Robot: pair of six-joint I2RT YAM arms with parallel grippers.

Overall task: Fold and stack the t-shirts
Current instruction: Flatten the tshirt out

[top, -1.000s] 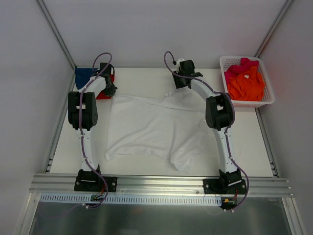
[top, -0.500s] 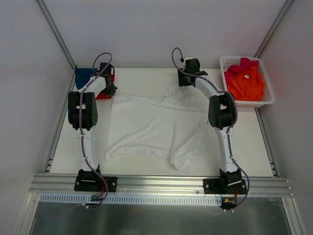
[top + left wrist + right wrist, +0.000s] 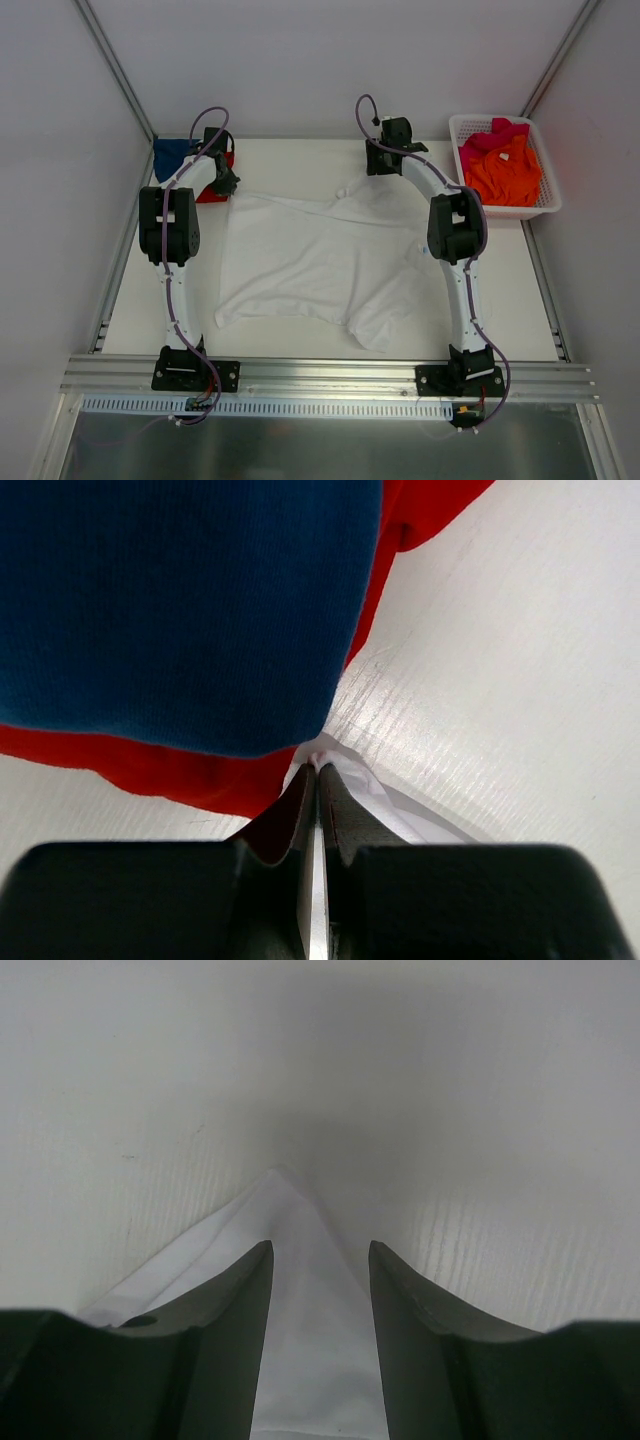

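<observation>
From above, we see the white t-shirt (image 3: 310, 260) spread across the middle of the table (image 3: 510, 290). The blue t-shirt (image 3: 170, 155) and red t-shirt (image 3: 212, 192) lie at the far left corner. The orange t-shirt (image 3: 505, 175) and pink t-shirt (image 3: 488, 135) sit in the basket (image 3: 505, 210) at far right.

At the left wrist, the left tool (image 3: 318, 772) is pressed together, pinching an edge of the white t-shirt just beside the red one.

At the right wrist, the right tool (image 3: 320, 1260) stands spread, with a white corner lying flat between its fingers.
</observation>
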